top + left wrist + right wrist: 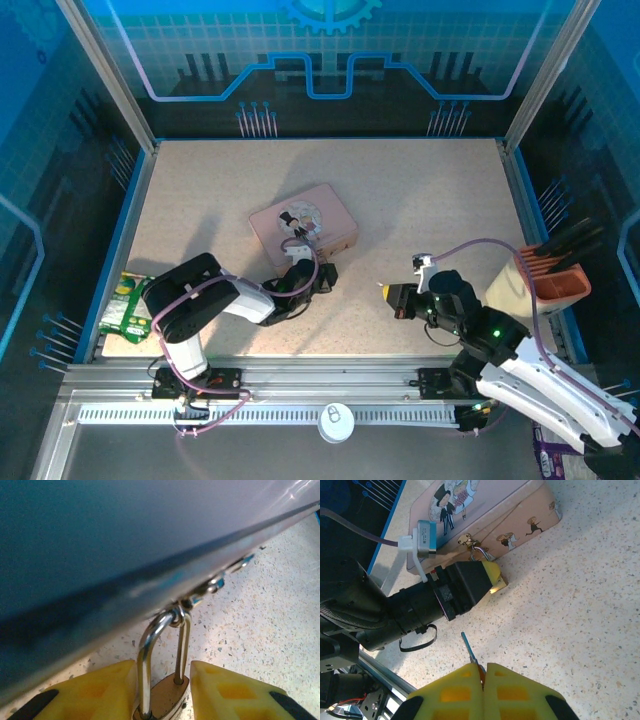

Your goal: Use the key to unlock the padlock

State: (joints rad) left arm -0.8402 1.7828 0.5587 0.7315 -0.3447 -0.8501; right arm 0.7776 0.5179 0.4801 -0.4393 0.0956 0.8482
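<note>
Ok, current state:

- Left hand (322, 275) is clenched on the padlock (169, 698). In the left wrist view the yellow fingers (100, 690) sit tight on either side of the brass body, with barely any gap. The right wrist view shows a corner of the brass body poking out past the yellow fingertip of the left hand (490, 577).
- The shackle (148, 647) has both legs seated in the body and loops through the small metal clasp (212, 586) on the edge of the pink tin (318, 232).
- The padlock hangs at the near side of the tin, just above the speckled bench (440, 190).
- Right hand (484, 671) is pinched nearly shut on the key (468, 647). The head is buried between the yellow pads and the thin grey blade sticks out, pointing toward the left hand.
- The key tip is near the padlock but clearly apart from it, with bare bench between them.
- The right hand (390, 294) sits to the right of the tin.

Labels: the tin lid and side carry cartoon figures, and a white round disc (300, 215) sits on the lid. The print is too small to read. A green packet (125, 300) lies at the bench's left edge, and its text is unreadable too.
</note>
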